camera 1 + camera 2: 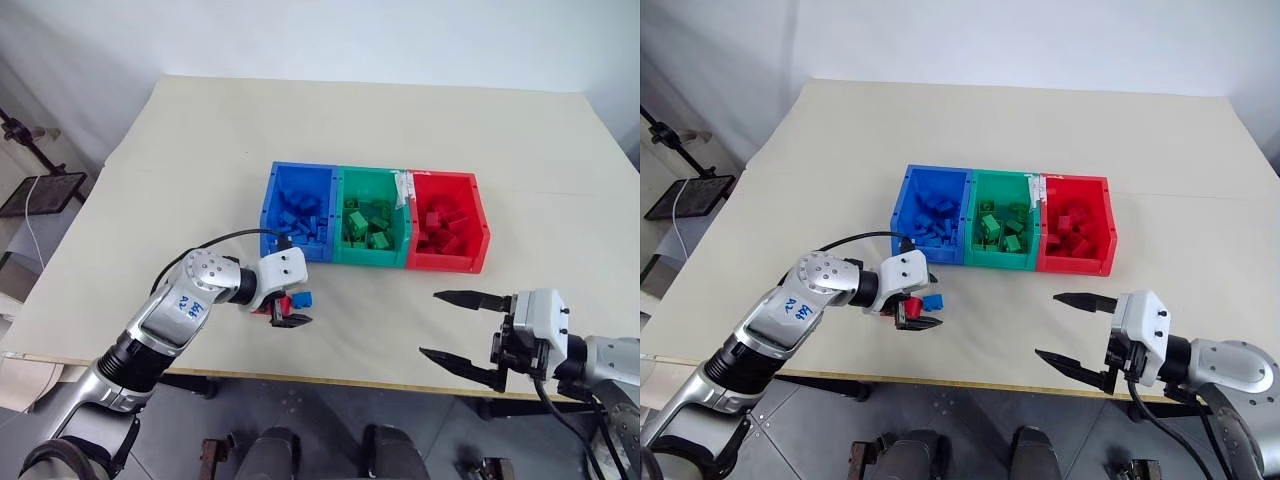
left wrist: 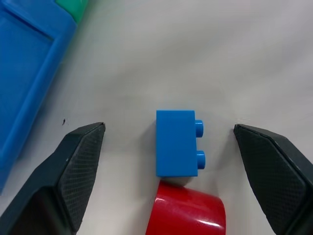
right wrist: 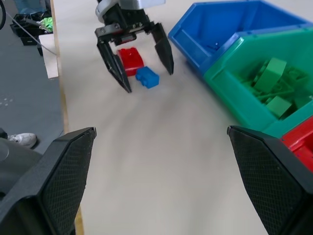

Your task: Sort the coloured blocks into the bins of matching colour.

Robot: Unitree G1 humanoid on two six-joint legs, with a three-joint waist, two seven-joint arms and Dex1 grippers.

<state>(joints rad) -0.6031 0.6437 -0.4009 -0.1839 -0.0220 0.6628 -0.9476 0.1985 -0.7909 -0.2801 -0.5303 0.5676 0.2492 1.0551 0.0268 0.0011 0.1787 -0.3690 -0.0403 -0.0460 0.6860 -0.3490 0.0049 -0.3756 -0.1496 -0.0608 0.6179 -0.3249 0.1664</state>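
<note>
A blue block [image 2: 174, 143] lies on its side on the table, studs sideways, with a red block [image 2: 188, 213] touching it. They sit just in front of the blue bin [image 1: 270, 205]. My left gripper [image 1: 290, 310] hangs open over the pair, one finger on each side, holding nothing. The blue, green [image 1: 368, 257] and red [image 1: 445, 262] bins stand joined in a row mid-table, each holding several blocks of its own colour. My right gripper [image 1: 430, 322] is open with nothing in it near the table's front right edge, well apart from the bins.
The cream table [image 1: 200, 150] stretches wide behind and beside the bins. Its front edge runs just below both grippers. A dark tray on a stand [image 1: 40, 192] sits off the table's left side.
</note>
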